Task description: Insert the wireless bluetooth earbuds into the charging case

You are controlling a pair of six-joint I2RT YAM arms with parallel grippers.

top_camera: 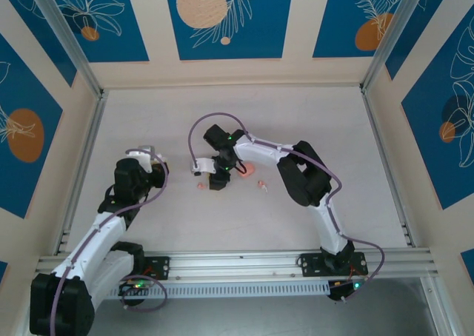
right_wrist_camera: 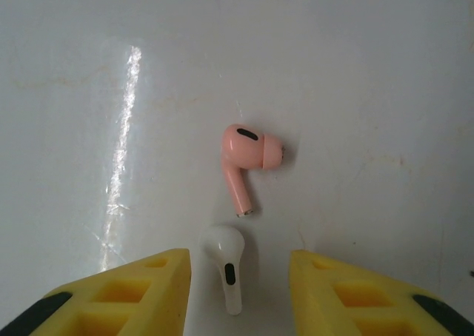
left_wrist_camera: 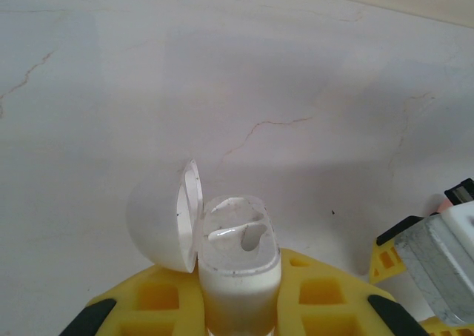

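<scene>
While the left jaws pinch the open white charging case [left_wrist_camera: 241,266], the part-open, empty right jaws flanking the white earbud [right_wrist_camera: 224,266] could close crooked and flick it against the pink earbud [right_wrist_camera: 244,158] just beyond.

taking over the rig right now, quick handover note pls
Left gripper: shut on the white charging case, lid open, wells look empty.
Right gripper: open, low over the table, fingers either side of the white earbud; the pink earbud lies just beyond it.
Pink object by the right arm: too small to identify.
Done: case open and held.
Left: grasp each earbud, seat it in the case.
</scene>
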